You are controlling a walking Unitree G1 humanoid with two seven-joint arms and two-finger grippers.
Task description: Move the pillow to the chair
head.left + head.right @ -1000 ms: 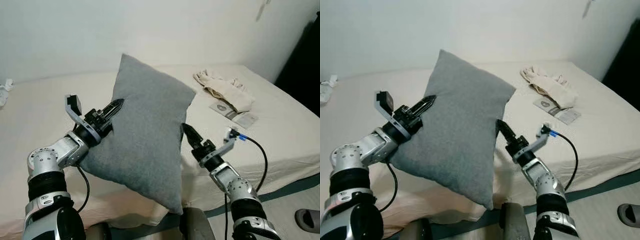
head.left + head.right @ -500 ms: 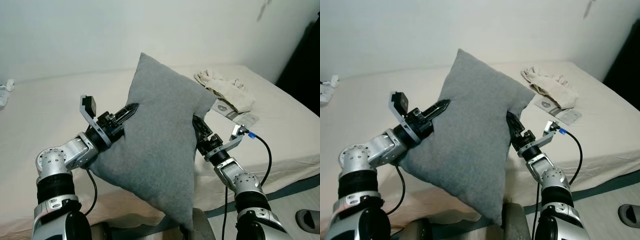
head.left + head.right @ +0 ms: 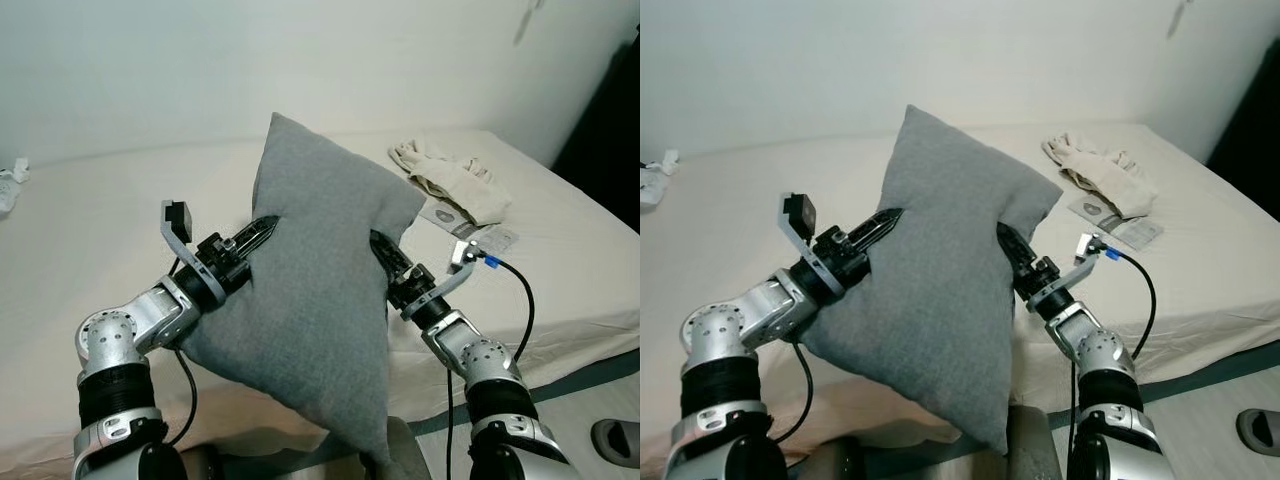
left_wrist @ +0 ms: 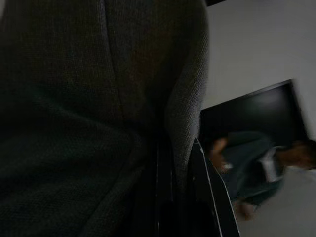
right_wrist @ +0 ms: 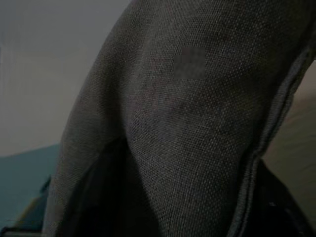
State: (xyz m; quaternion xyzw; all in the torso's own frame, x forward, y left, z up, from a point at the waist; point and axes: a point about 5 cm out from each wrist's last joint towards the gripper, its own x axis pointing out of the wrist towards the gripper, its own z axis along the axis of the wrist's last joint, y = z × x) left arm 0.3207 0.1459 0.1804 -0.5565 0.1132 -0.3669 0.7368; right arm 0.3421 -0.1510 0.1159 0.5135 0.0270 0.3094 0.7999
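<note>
A grey square pillow (image 3: 320,300) hangs on its corner in the air over the cream bed (image 3: 90,210), one corner up and one down. My left gripper (image 3: 262,228) holds its left edge; in the left wrist view the pillow's seam (image 4: 185,113) runs between the two black fingers (image 4: 212,197). My right gripper (image 3: 380,245) is on the pillow's right edge, its fingers sunk into the fabric. The pillow's grey cloth (image 5: 197,113) sits between them in the right wrist view. Only my left gripper is shut on it.
A crumpled beige cloth (image 3: 450,180) and flat packets (image 3: 470,235) lie on the bed at the right. A white object (image 3: 8,180) sits at the bed's far left. A slipper (image 3: 615,440) lies on the floor at lower right. A dark shape (image 3: 610,120) stands beyond the bed's right side.
Over the last second the left arm dipped slightly, the right arm rose and the two drew closer together. The right gripper moved further onto the pillow's edge. In the last half second the pillow shifted slightly left.
</note>
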